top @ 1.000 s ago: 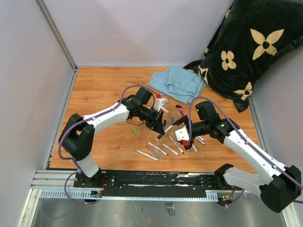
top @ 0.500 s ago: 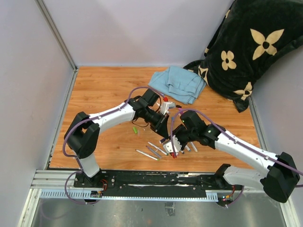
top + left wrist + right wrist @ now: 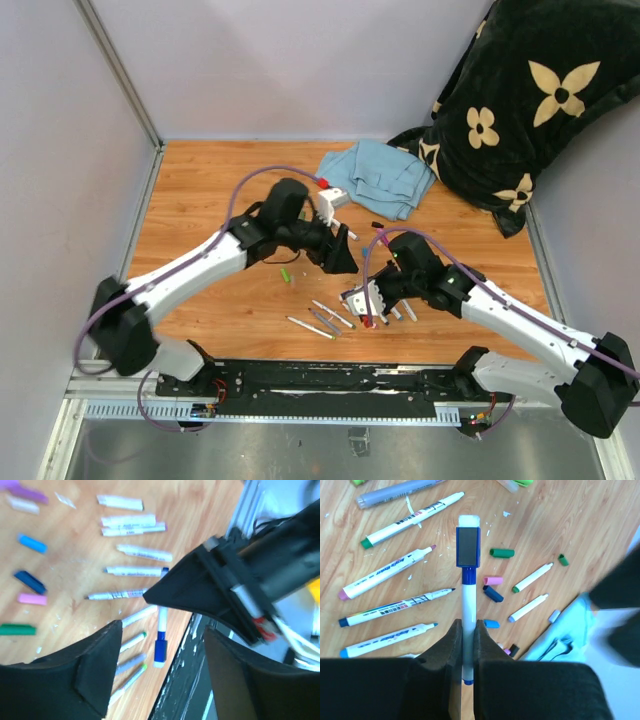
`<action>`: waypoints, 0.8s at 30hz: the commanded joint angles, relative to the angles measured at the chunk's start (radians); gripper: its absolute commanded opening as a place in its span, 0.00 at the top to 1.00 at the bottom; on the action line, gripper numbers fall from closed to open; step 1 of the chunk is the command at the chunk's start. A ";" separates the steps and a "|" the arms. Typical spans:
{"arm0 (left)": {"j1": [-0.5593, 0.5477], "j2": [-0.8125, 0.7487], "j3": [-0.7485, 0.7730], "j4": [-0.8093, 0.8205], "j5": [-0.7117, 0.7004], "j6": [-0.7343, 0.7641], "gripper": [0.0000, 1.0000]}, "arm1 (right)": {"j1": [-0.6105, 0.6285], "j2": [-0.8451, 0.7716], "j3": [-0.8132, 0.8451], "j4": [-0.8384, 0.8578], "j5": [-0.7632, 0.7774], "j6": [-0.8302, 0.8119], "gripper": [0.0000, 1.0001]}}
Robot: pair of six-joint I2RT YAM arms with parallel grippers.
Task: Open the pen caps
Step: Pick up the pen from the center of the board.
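Marker (image 3: 468,600), blue cap (image 3: 468,546) outward, maybe downward.

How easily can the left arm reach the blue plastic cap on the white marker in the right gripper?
Probably yes: the left gripper is open, the blue plastic cap sticks out free beyond the right gripper, and nothing shows between them.
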 commanded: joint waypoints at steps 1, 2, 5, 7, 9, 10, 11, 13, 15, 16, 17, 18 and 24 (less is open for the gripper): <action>-0.001 -0.314 -0.190 0.392 -0.242 -0.177 0.21 | -0.082 -0.035 0.057 -0.044 -0.166 0.199 0.99; -0.001 -0.387 -0.288 0.486 -0.293 -0.216 0.14 | -0.098 -0.034 0.076 -0.051 -0.196 0.249 0.99; -0.001 -0.552 -0.467 0.699 -0.412 -0.321 0.01 | -0.156 -0.028 0.142 -0.072 -0.291 0.421 0.99; -0.001 -0.617 -0.563 0.836 -0.438 -0.443 0.01 | -0.199 -0.017 0.186 -0.084 -0.357 0.534 0.99; -0.001 -0.658 -0.656 1.015 -0.442 -0.563 0.01 | -0.246 0.005 0.222 -0.088 -0.445 0.647 0.99; -0.001 -0.672 -0.697 1.090 -0.459 -0.610 0.01 | -0.270 0.018 0.240 -0.088 -0.494 0.700 0.99; -0.003 -0.683 -0.729 1.152 -0.483 -0.643 0.01 | -0.288 0.036 0.257 -0.088 -0.536 0.758 0.99; -0.022 -0.699 -0.762 1.194 -0.563 -0.661 0.01 | -0.324 0.076 0.287 -0.080 -0.636 0.868 0.99; -0.065 -0.696 -0.772 1.195 -0.656 -0.642 0.01 | -0.343 0.119 0.302 -0.045 -0.700 0.977 0.99; -0.092 -0.686 -0.773 1.195 -0.706 -0.632 0.01 | -0.346 0.131 0.300 -0.020 -0.712 1.033 0.99; -0.119 -0.672 -0.771 1.197 -0.753 -0.624 0.01 | -0.345 0.138 0.295 0.008 -0.721 1.068 0.99; -0.148 -0.656 -0.766 1.197 -0.806 -0.618 0.01 | -0.345 0.140 0.280 0.040 -0.722 1.098 0.99; -0.226 -0.539 -0.741 1.259 -0.961 -0.592 0.08 | -0.347 0.133 0.234 0.127 -0.704 1.174 0.99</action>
